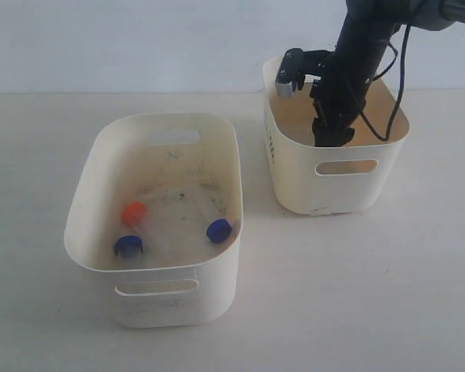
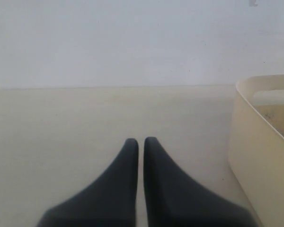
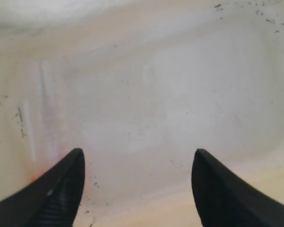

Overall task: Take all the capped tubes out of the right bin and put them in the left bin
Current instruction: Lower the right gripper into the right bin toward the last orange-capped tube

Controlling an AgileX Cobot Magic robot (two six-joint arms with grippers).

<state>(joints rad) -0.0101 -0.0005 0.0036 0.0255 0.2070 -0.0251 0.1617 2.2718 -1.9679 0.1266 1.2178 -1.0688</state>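
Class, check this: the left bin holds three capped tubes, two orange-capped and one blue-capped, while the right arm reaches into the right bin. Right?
Colours are swapped: the exterior view shows one orange cap and two blue caps in the left bin. The rest holds.

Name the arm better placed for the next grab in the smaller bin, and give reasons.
Right. The right gripper is down inside the smaller bin with jaws open. The left gripper is shut over the table, outside both bins, so it would likely need a longer move.
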